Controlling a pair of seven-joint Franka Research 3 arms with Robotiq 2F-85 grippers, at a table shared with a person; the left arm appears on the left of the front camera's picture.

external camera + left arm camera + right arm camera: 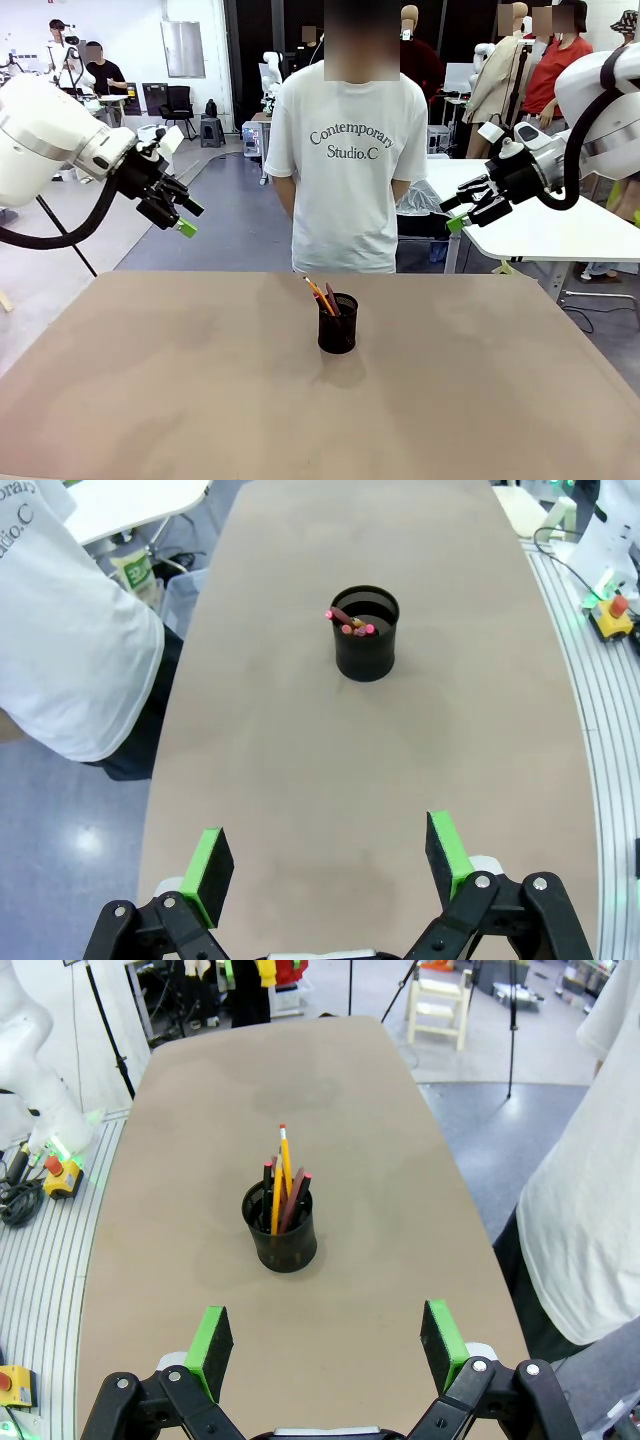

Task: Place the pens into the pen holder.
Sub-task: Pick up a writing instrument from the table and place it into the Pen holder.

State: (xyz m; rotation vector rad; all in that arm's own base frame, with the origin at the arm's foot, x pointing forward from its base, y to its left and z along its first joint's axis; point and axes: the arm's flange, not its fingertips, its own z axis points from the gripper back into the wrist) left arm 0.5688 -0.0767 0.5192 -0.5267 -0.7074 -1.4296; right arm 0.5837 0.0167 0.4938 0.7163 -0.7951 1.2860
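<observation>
The left claw [183, 218] and the right claw [462, 209] both hang in the air above the table [150, 380], spread wide, gripping and touching nothing. One black mesh pen holder [338, 323] stands near the middle of the table, somewhat toward the far edge where a person in a white T-shirt [345, 170] stands. The pens [283, 1192] all stand inside it. The right wrist view shows at least five: two orange-yellow, at least one dark reddish-brown, two black. The left wrist view looks down on their pink ends.
</observation>
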